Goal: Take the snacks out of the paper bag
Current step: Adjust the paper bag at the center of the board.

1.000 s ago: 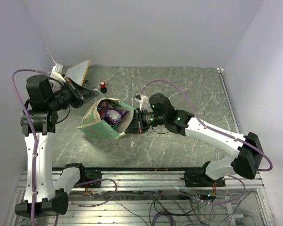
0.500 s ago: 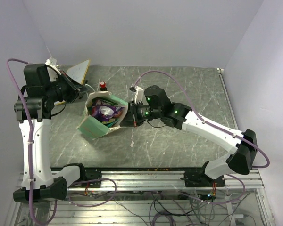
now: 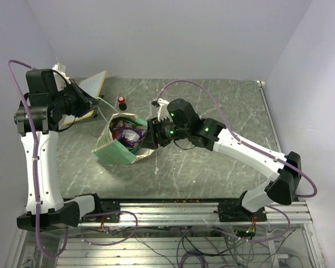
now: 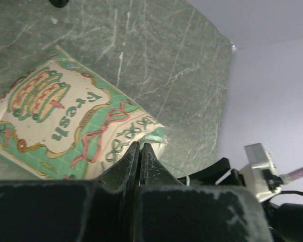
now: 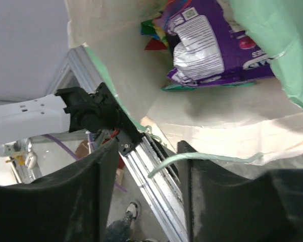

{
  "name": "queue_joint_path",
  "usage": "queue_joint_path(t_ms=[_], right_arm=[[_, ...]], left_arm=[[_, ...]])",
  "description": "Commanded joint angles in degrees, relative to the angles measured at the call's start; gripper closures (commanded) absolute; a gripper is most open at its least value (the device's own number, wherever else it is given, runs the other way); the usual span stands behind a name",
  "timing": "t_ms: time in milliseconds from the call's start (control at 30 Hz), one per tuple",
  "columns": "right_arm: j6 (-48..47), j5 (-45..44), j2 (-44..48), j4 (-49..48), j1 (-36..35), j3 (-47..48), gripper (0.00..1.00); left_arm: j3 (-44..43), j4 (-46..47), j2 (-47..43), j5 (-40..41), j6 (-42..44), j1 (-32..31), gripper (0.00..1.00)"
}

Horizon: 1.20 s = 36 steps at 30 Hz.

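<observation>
The mint-green and cream paper bag (image 3: 116,149) lies tilted on the table, its mouth facing up and right. Inside it shows a purple snack packet (image 3: 128,134) (image 5: 217,45), with more colourful snacks (image 5: 151,27) behind it. My left gripper (image 3: 99,104) (image 4: 140,146) is shut up and to the left of the bag, and a taut string handle (image 3: 107,109) runs from it to the bag's rim. My right gripper (image 3: 152,137) (image 5: 149,151) stands open at the bag's right rim. A loose green handle string (image 5: 207,157) lies across one of its fingers (image 5: 212,201).
A small red-capped bottle (image 3: 121,102) stands just behind the bag. A flat white board (image 3: 93,86) leans at the back left, close to my left arm. The grey marbled table (image 3: 229,106) stretches out to the right.
My right gripper has opened and let go of the bag's right string handle. My left arm has drawn back to the left, pulling the string taut. The bag has settled lower and tilted.
</observation>
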<state>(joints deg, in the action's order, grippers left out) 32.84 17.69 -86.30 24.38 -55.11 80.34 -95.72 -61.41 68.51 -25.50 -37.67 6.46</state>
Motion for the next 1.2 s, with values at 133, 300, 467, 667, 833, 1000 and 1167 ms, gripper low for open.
queue_joint_path(t_ms=[133,300,467,667,833,1000,1167], right_arm=[[-5.79,-9.43,0.05,11.76,0.59,4.8,0.4],[-4.88,-16.59,5.88,17.65,0.6,1.94,0.27],[-7.84,-22.63,11.0,18.92,0.6,-0.4,0.13],[-23.05,-20.95,6.24,14.32,0.55,6.07,0.08],[-42.08,-7.49,5.12,-3.2,0.49,0.22,0.19],[-59.5,3.94,2.38,-13.73,0.25,-1.49,0.26],[-67.17,6.21,-4.77,-12.77,0.03,1.79,0.4]], left_arm=[[-2.15,-6.84,3.18,3.82,5.59,3.06,0.93],[-1.68,-9.25,4.22,4.51,6.05,1.74,0.93],[-3.66,-8.77,5.0,6.02,5.23,2.55,0.93],[-9.45,-10.27,10.14,6.38,5.39,5.5,0.93],[-7.46,-7.57,9.89,5.58,4.29,7.09,0.93],[-5.72,-7.48,10.05,4.94,4.63,7.31,0.93],[-7.57,-8.07,11.4,4.85,5.6,7.98,0.93]])
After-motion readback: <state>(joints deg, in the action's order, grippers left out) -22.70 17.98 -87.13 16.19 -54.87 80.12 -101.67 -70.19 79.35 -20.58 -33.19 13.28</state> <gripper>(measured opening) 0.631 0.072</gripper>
